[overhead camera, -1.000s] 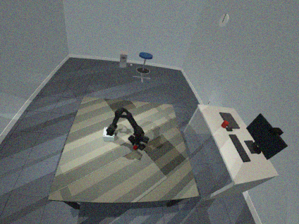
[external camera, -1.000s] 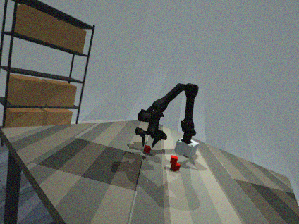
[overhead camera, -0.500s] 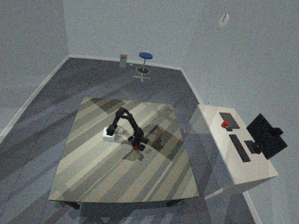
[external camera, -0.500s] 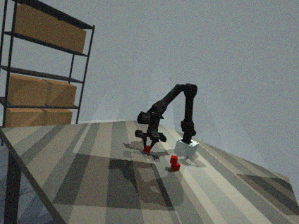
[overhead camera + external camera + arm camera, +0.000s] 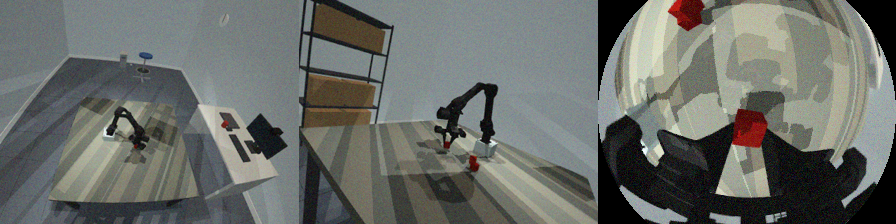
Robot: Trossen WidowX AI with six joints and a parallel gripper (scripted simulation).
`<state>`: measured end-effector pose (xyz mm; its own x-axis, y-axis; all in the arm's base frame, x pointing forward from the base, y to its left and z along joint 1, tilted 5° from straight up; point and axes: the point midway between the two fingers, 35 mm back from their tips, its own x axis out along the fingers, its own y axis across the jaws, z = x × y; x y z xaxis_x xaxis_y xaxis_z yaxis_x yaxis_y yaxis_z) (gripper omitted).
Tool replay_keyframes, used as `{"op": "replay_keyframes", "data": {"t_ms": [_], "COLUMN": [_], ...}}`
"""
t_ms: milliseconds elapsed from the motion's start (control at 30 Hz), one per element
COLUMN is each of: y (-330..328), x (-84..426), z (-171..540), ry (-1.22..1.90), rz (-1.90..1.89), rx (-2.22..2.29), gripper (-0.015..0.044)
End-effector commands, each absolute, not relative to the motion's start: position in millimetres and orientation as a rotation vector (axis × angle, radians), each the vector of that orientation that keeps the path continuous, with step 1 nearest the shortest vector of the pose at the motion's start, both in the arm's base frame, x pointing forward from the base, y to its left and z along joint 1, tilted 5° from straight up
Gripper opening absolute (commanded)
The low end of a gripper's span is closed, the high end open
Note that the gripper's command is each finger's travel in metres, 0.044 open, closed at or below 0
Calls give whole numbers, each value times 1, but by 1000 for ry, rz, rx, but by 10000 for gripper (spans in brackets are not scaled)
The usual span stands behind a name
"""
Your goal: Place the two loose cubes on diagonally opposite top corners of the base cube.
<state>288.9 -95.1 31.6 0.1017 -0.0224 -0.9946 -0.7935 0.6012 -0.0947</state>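
A loose red cube [image 5: 136, 146] [image 5: 446, 144] [image 5: 750, 129] is between the fingertips of my gripper [image 5: 447, 143] [image 5: 748, 128], which is shut on it. The cube appears a little above the table in the exterior view. The red base cube [image 5: 474, 167] stands nearer that camera, to the right of the gripper. The other loose red cube [image 5: 472, 158] sits on top of it, shifted to one side. This stack [image 5: 688, 14] also shows at the top left of the wrist view; its exact offset cannot be told. The arm hides it in the top view.
The striped table [image 5: 84, 176] [image 5: 341, 141] carries the arm's white mount [image 5: 108, 138] [image 5: 485, 148]. The mount is behind the stack in the exterior view. A white desk [image 5: 211, 116] with a monitor [image 5: 266, 137] stands beside the table.
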Motion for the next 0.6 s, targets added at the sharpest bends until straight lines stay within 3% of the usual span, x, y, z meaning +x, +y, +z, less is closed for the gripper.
{"op": "replay_keyframes", "data": {"t_ms": [0,567], "y": [-95,-93], "x": [289,280], "z": [47,101], "ry": [1358,1358], "rz": [661,661], "rx": [-768,-768], "gripper": [105,105]}}
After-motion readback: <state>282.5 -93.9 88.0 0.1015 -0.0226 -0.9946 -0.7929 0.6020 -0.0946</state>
